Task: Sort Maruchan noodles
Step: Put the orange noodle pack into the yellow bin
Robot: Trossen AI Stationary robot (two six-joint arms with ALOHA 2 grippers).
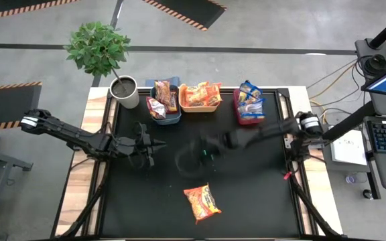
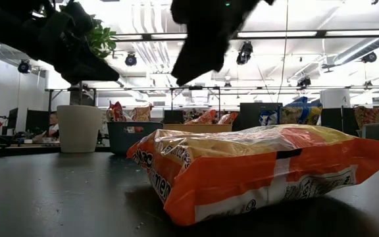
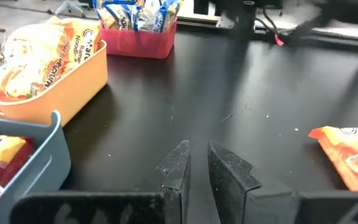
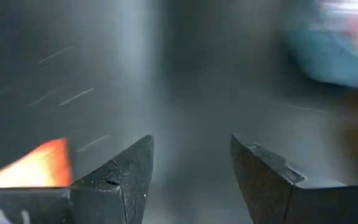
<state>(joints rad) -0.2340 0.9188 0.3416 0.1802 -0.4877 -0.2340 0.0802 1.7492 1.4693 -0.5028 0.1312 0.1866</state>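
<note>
One orange Maruchan noodle packet [image 1: 202, 203] lies flat on the black table near the front edge, large in the low view [image 2: 255, 171]. The other packets sit in three bins at the back. My left gripper [image 1: 149, 151] hovers left of centre, shut and holding nothing, its fingers nearly together in the left wrist view [image 3: 197, 168]. My right gripper [image 1: 191, 155], blurred, hangs above the table's middle, behind the loose packet. It is open with nothing between its fingers [image 4: 191, 162]. An orange corner of the packet [image 4: 36, 165] shows beside its finger.
At the back stand a grey-blue bin [image 1: 165, 106] with dark red packets, an orange bin [image 1: 200, 98] with orange packets and a red bin [image 1: 248, 107] with blue packets. A potted plant [image 1: 123, 90] stands at the back left. Bare black tabletop [image 1: 246, 181] surrounds the loose packet.
</note>
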